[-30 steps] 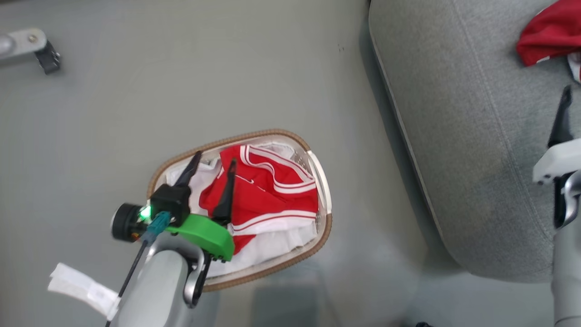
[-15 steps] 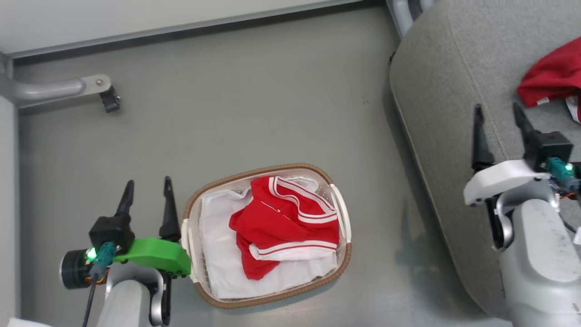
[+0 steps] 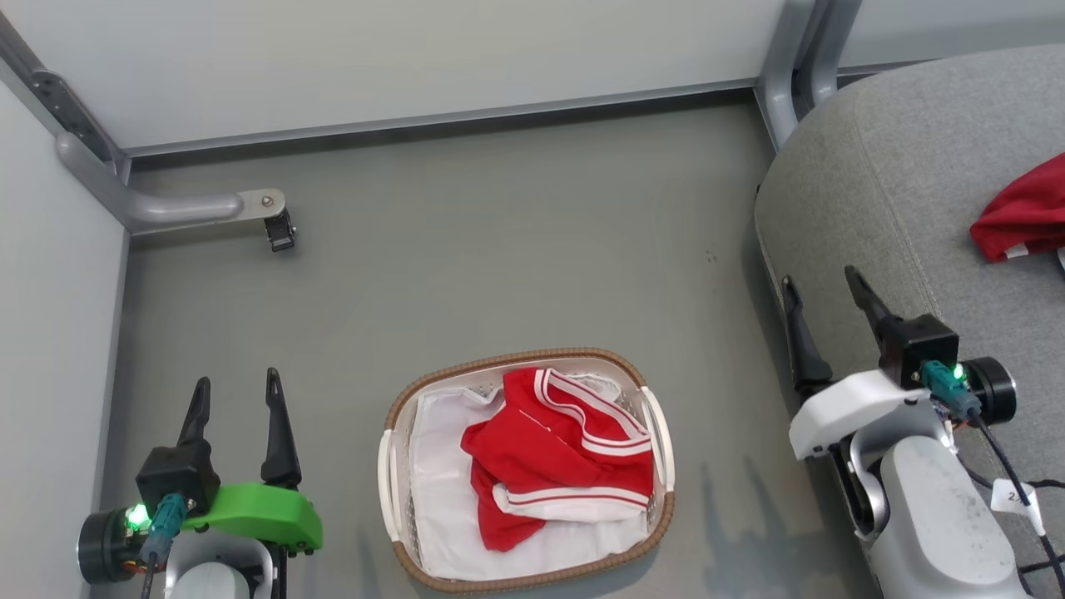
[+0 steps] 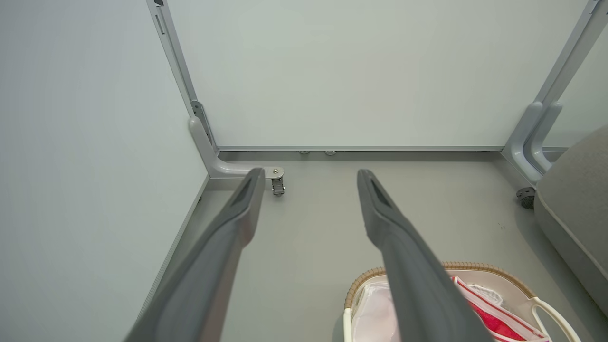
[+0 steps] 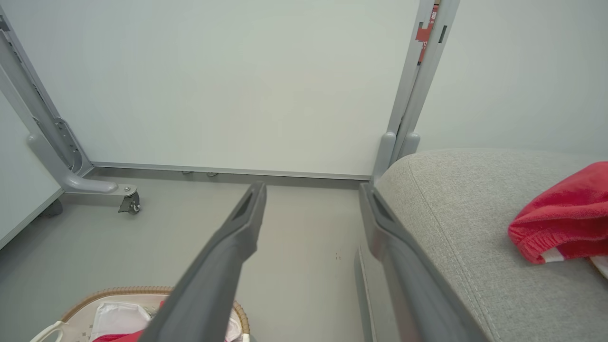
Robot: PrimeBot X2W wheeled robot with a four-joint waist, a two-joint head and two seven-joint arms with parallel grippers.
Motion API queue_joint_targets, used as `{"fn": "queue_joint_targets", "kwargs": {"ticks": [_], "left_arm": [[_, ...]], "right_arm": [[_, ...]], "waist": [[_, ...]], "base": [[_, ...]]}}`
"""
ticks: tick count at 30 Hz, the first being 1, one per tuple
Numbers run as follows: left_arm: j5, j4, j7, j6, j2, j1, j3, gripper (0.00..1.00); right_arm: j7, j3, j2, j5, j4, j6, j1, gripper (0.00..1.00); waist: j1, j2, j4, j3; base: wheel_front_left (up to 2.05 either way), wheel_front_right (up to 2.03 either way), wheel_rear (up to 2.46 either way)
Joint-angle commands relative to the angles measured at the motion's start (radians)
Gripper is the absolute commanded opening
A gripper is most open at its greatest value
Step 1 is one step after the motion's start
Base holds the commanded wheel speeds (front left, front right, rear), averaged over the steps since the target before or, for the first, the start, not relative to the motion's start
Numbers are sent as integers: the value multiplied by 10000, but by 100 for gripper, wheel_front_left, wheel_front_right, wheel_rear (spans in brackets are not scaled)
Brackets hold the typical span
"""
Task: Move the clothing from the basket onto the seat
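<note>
Red and soft, the sports clothing with white stripe trim (image 3: 566,449) lies bunched in the small white perforated plastic basket with a brown woven rim (image 3: 541,353), on top of a plain white sheet (image 3: 437,499). The basket stands on the smooth grey floor (image 3: 499,249) between your two grippers, just to the right of the left gripper (image 3: 236,379) and down to the left of the right gripper (image 3: 819,278). Both grippers have their fingers spread apart and hold nothing. The large light-grey woven-fabric seat (image 3: 882,191) begins right at the right gripper's fingers and runs off to its right, where another red garment (image 3: 1019,220) already lies.

Expect the clothing to be light and limp. It should hang and unfold as you lift, so raise it well clear of the rim before you carry it across. The fabric looks smooth, and a thin edge could slip out. I'd take a thick fold at the raised hump near the striped band, coming from above. Keep the fingertips shallow, or you may pinch the sheet too and drag it, or the light basket, along.
</note>
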Motion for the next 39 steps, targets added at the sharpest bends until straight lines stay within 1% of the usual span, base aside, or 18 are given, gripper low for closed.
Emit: {"fn": "queue_joint_targets", "kwargs": {"ticks": [1,5,12,16,23,32,36,39], "left_arm": [[45,-23,6,-29,7,238,2,100],[17,-145,8,83,6,598,-149,100],[-484,-350,6,340,7,1348,-552,100],[-524,-374,6,363,9,1403,-767,100],[-475,-349,6,394,9,1252,-872,100],[-658,-49,8,244,9,975,-1233,100],[-737,374,8,-16,10,560,-1658,100],[-938,873,9,-177,13,147,-1965,100]], "right_arm": [[-21,53,-45,75,26,-10,243,100],[-21,196,-42,208,14,-10,747,100],[-19,312,-42,459,-93,-10,1620,100],[-21,312,-39,459,-112,-10,1728,100],[-19,451,-40,423,-118,-10,1529,100],[-21,564,-39,393,-214,-10,1227,100],[-21,604,-44,510,-344,-10,876,100],[-21,756,-36,583,-544,-10,430,100]], "waist": [[0,0,110,-245],[0,0,94,-528],[0,0,77,-954],[0,0,69,-936],[0,0,16,-797],[0,0,-17,-400],[0,0,-154,158],[0,0,-330,795]], "base": [[0,0,0],[0,0,0],[0,0,0],[0,0,0],[0,0,0],[0,0,0],[0,0,0],[0,0,0]]}}
